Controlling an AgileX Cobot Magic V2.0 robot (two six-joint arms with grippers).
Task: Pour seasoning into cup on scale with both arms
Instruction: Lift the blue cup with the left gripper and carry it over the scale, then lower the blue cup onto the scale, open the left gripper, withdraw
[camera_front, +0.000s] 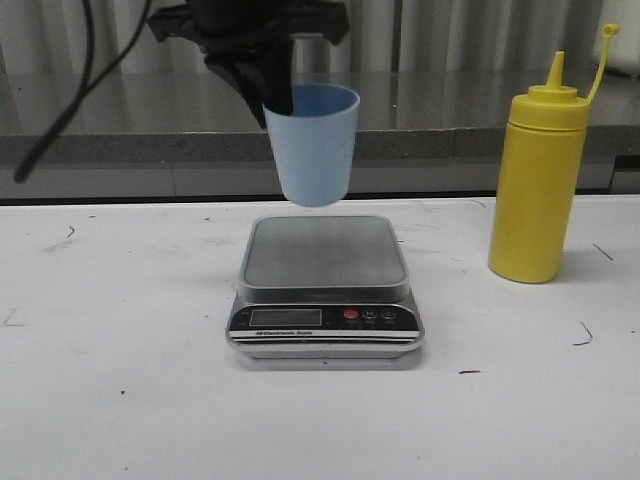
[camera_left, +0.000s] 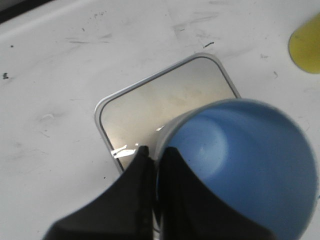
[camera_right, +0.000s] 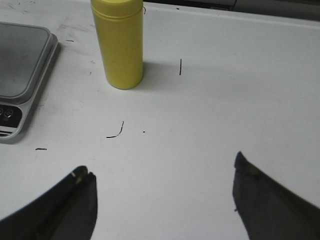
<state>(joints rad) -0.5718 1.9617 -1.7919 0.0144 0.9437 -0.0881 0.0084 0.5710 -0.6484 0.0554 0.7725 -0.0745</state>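
Nearest you in the front view, the scale (camera_front: 325, 290) sits center frame on the white table (camera_front: 120, 400), platform bare. Above it, your left gripper (camera_front: 272, 98) is pinching the rim of the cup (camera_front: 315, 143), holding it upright in the air, clear of the platform. At the right, the bottle (camera_front: 537, 185) stands upright, apart from the scale, and your right gripper (camera_right: 162, 187) is spread wide, grasping nothing.

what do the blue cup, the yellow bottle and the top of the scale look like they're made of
Cup: likely plastic, with a smooth matte wall in uniform pale blue. Bottle: probably soft plastic, opaque yellow with a dull sheen and a moulded cone nozzle. Scale platform: apparently brushed steel, grey with soft streaky reflections.
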